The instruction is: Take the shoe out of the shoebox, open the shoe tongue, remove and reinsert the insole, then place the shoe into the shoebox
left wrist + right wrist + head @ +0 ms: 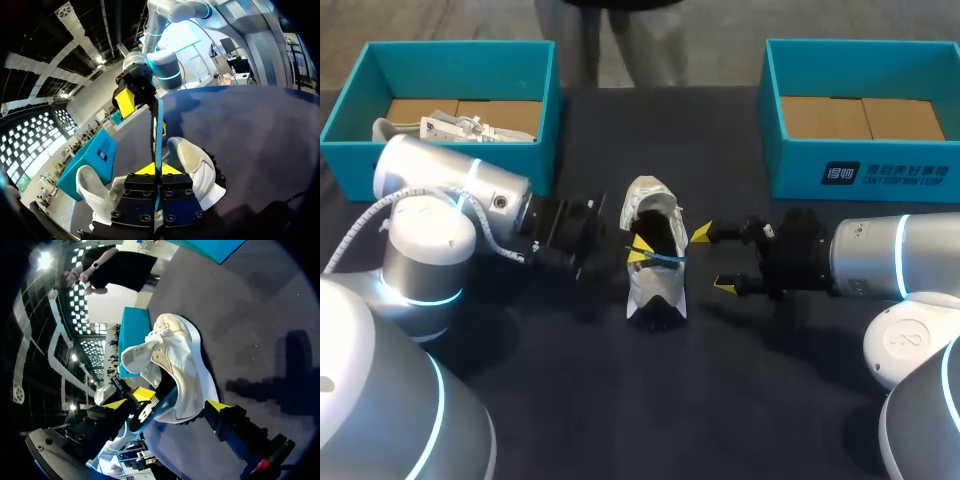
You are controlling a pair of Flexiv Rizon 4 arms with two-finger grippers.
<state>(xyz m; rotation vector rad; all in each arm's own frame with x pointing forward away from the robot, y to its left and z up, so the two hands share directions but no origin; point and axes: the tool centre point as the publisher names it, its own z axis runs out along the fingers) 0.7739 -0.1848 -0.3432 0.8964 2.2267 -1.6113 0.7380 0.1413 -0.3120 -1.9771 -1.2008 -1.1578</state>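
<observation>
The insole [661, 258] is being pinched by the left pincer [640, 250]; the right pincer [713, 260] is being held wide beside the unbraced shoe [656, 287], which could be dragged.

Dark, matte table [620, 400] with soft shadows, evenly lit

The dark table [650, 410] bears a white shoe [657, 292], left shoebox [548, 110] and right shoebox [800, 175].
</observation>
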